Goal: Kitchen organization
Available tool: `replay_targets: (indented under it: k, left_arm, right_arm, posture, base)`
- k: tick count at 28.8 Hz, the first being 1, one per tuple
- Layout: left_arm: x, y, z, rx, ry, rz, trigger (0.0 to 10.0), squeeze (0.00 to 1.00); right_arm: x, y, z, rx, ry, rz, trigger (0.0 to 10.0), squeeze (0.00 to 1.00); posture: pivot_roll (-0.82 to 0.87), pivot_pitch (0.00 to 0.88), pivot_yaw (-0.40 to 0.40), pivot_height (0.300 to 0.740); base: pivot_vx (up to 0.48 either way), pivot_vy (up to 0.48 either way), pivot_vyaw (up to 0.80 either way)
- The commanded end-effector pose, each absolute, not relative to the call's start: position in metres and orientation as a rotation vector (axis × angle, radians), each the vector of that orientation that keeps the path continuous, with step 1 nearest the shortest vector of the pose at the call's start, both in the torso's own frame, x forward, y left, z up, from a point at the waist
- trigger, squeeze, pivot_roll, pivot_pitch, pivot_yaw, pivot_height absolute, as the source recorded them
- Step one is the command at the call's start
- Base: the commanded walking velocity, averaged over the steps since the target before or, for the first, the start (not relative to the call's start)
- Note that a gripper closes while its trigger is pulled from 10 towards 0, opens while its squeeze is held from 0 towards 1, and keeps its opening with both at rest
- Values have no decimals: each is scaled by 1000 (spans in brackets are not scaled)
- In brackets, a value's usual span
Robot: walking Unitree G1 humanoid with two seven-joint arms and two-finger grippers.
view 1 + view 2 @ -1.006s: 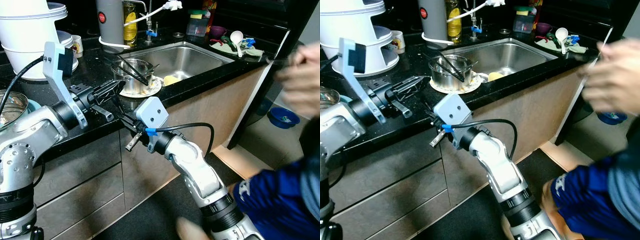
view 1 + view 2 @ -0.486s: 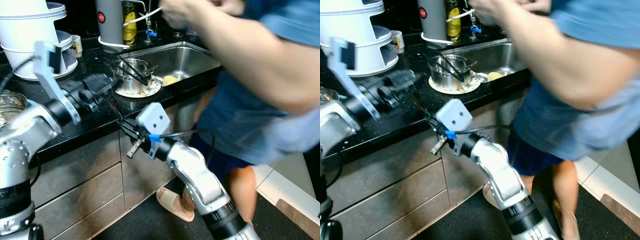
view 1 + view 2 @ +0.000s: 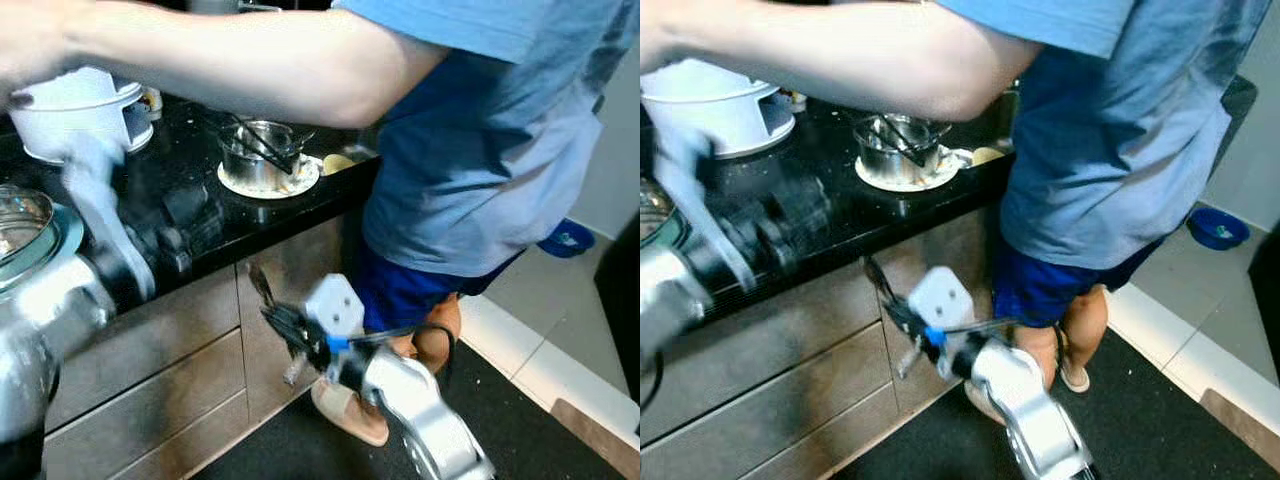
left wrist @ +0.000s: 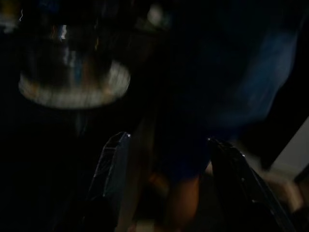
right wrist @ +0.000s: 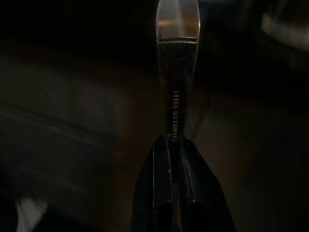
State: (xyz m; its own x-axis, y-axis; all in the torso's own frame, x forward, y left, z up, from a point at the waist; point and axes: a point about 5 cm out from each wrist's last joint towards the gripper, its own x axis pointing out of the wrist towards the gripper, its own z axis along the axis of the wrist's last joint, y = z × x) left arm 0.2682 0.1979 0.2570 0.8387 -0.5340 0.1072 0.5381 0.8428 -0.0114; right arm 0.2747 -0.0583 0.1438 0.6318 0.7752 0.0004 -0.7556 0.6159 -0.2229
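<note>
Right tool (image 3: 268, 300) is low in front of the cupboard doors (image 3: 150, 380), its two black fingers (image 5: 166, 193) squeezed tight on the handle of a metal spoon (image 5: 177, 58). Left tool (image 4: 164, 183) is up by the black tabletop (image 3: 220, 215) with its fingers spread wide and nothing between them. A person in a blue shirt (image 3: 480, 130) stands at the tabletop and reaches an arm (image 3: 230, 60) over the steel pot (image 3: 258, 160) on its white plate (image 3: 300, 180), near a white tub (image 3: 75, 115)
</note>
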Motion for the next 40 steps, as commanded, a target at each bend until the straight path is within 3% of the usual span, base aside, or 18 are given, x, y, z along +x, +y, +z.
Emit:
replay_targets:
  k: [1, 6, 10, 14, 21, 27, 28, 40]
  left_arm:
    - [260, 203, 252, 59, -138, -510, 10000, 0]
    - [251, 208, 230, 111, -95, -466, 10000, 0]
    - [238, 185, 192, 238, 50, -520, 10000, 0]
    - [241, 176, 163, 293, 151, -430, 10000, 0]
    - [240, 192, 125, 405, 240, -313, 10000, 0]
    - [235, 202, 108, 374, 277, -176, 10000, 0]
    - [228, 203, 99, 334, 307, -112, 10000, 0]
    - [222, 206, 76, 427, 330, -131, 10000, 0]
  right_arm:
    - [274, -66, 136, -228, -83, 848, 0, 0]
    - [272, -77, 118, -249, -14, 802, 0, 0]
    - [272, -91, 87, -264, 104, 729, 0, 0]
    - [270, -97, 62, -263, 205, 692, 0, 0]
    - [268, -105, 35, -229, 302, 606, 0, 0]
    - [265, -110, 20, -204, 360, 551, 0, 0]
    - [261, -114, 8, -194, 415, 513, 10000, 0]
    - [250, -118, -10, -182, 471, 485, 10000, 0]
  posture:
    - [-45, 94, -35, 740]
    - [-33, 101, -57, 740]
    - [-21, 107, -67, 740]
    - [-19, 116, -67, 740]
    - [-15, 118, -70, 740]
    - [-19, 126, -73, 740]
    - [-21, 127, -77, 740]
    - [-20, 114, -66, 740]
  base:
    - [0, 0, 0]
    - [0, 0, 0]
    - [0, 0, 0]
    - [0, 0, 0]
    - [0, 0, 0]
    - [0, 0, 0]
    - [0, 0, 0]
    - [0, 0, 0]
